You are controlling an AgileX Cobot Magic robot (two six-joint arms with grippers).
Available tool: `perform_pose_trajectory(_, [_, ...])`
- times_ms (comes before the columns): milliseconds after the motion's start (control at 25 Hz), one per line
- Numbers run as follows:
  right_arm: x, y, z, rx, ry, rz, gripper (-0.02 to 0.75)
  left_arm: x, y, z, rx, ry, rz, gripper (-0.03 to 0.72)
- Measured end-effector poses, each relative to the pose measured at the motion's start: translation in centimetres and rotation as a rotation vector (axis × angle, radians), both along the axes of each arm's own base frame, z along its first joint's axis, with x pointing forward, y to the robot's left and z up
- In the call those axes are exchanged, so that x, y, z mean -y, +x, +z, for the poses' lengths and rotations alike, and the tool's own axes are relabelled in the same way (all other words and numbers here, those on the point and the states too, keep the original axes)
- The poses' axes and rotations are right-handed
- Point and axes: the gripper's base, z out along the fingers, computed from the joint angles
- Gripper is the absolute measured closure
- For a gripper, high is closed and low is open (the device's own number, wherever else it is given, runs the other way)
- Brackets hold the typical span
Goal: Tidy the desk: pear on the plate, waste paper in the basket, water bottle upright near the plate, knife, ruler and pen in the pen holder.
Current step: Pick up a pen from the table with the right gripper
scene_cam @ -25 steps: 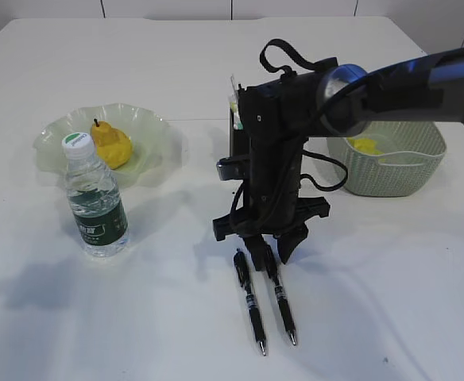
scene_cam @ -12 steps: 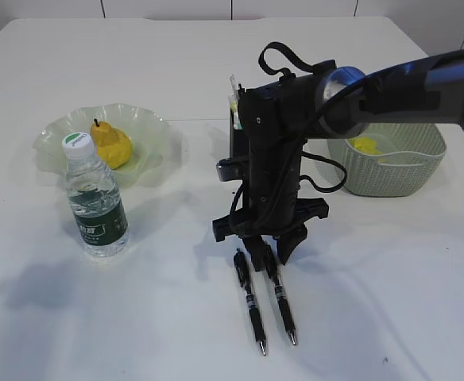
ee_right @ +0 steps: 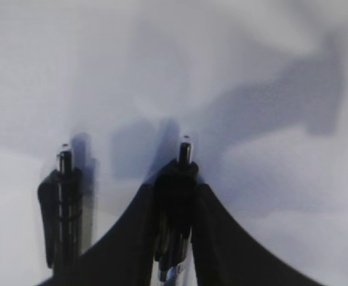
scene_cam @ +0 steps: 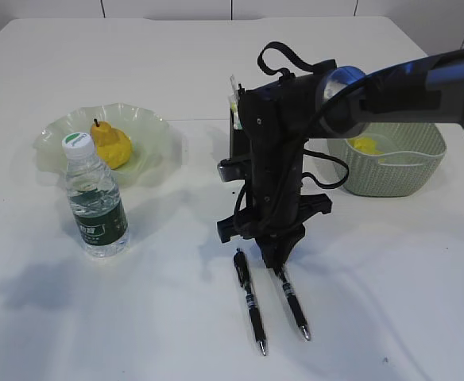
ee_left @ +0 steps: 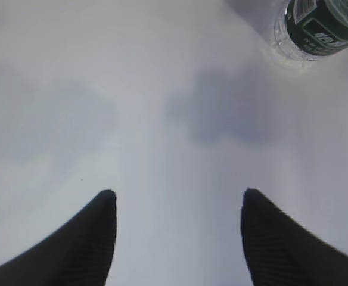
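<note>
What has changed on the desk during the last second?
The right gripper closed on the right pen, whose tip swung slightly to the right. The left pen, water bottle, pear on the plate and the basket stayed put.

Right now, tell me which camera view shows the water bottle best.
The exterior view: the water bottle stands upright and whole, cap to base, in front of the plate. The left wrist view catches only its lower part at the frame's top edge. The right wrist view misses it entirely.
</note>
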Motion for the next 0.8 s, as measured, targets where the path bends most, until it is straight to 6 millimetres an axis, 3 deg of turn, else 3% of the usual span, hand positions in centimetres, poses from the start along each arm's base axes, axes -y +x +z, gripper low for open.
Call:
perform_pose_trajectory(320, [0.2,-0.7,2.4,-0.031,0.011,0.154,0.604,0.0,0.0,0.0,-0.002,0.000,0.000,0.222])
perform_pose_trajectory(800, [2.1,-1.3,10.8,0.158,0.038,0.176,0.604,0.0,-0.3,-0.1,-0.033,0.000,-0.002,0.222])
